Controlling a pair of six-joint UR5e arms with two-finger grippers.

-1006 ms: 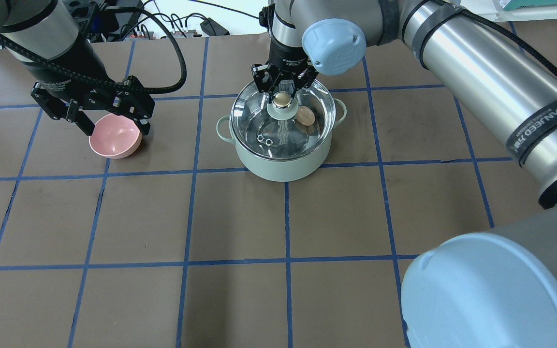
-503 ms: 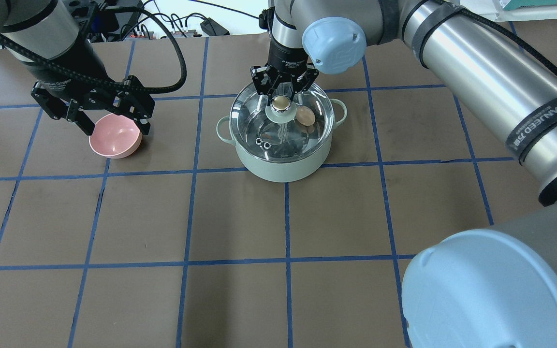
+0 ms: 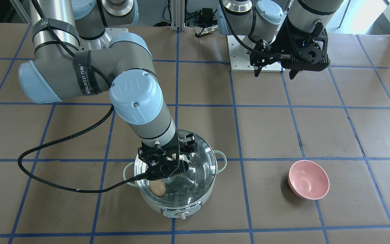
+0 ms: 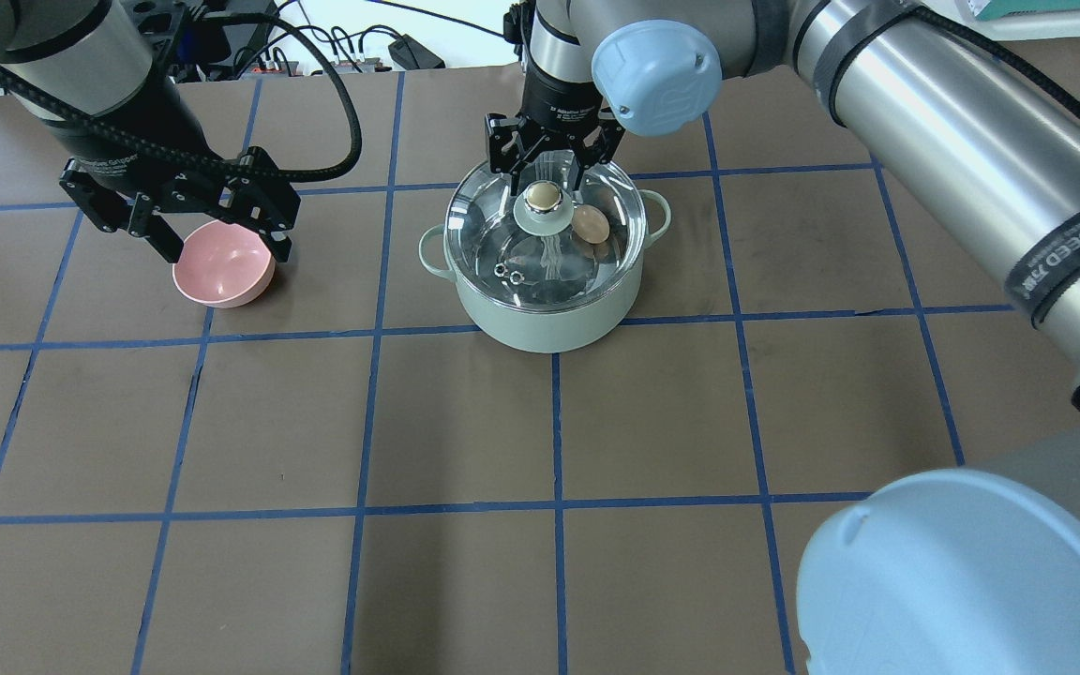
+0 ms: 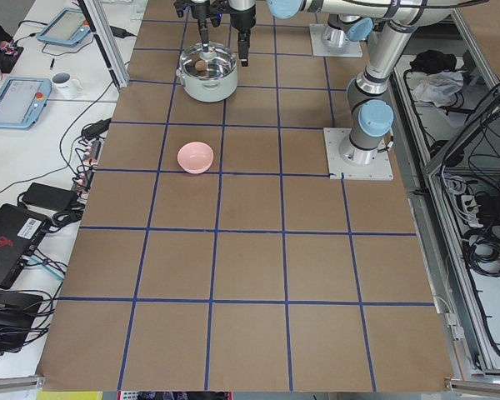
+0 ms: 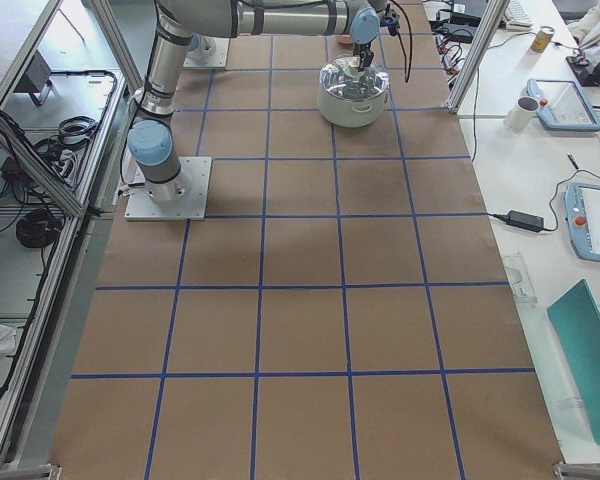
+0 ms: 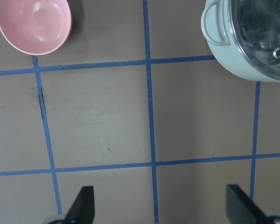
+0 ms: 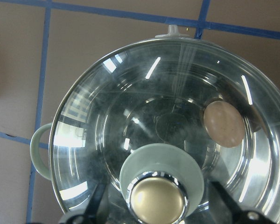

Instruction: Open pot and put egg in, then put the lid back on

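The mint-green pot [image 4: 549,323] stands at the table's far middle with the clear glass lid [image 4: 502,234] seated on it. The tan egg [image 4: 591,224] lies inside, seen through the glass, also in the right wrist view [image 8: 224,123] and the front view [image 3: 157,187]. My right gripper [image 4: 551,159] is open and hovers just above the lid's knob [image 8: 159,198], its fingers apart from it. My left gripper [image 4: 221,246] is open and empty high above bare table; the left wrist view [image 7: 161,210] shows its fingers wide apart.
A pink bowl [image 4: 223,267] sits on the table left of the pot, empty. Brown table paper [image 4: 465,422] with blue tape grid lines covers the near half. Cables and gear lie beyond the far edge [image 4: 362,52].
My right gripper has risen off the lid's knob and drawn slightly toward the far side. The lid stays on the pot. The left arm has not moved.
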